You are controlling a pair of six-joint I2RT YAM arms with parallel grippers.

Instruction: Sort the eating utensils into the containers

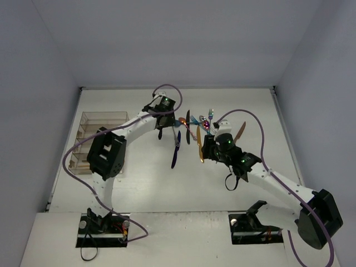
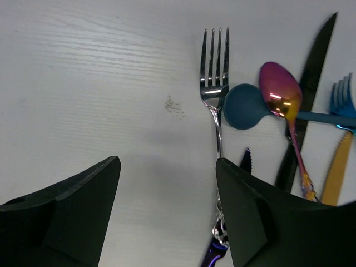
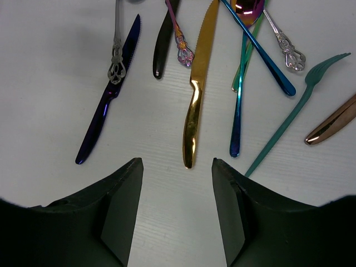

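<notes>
The eating utensils lie in a loose pile on the white table. In the left wrist view, a silver fork [image 2: 214, 83], a blue spoon [image 2: 245, 105], a pink iridescent spoon [image 2: 281, 92] and a black knife [image 2: 312, 78] lie ahead. My left gripper [image 2: 167, 167] [image 1: 160, 129] is open over bare table, and the fork's handle runs just beside its right finger [image 2: 250, 206]. My right gripper [image 3: 177, 167] [image 1: 210, 151] is open and holds nothing, with the handle end of a gold knife [image 3: 194, 105] just beyond its tips. The containers are a clear tray [image 1: 97, 119] at the far left.
A purple knife [image 3: 105, 117] [image 1: 176, 147] lies left of the gold one. To the right are a blue handle [image 3: 238, 117], a teal fork [image 3: 295, 111] and a copper handle [image 3: 332, 123]. My left arm's elbow [image 1: 105, 156] hangs over the tray's near end.
</notes>
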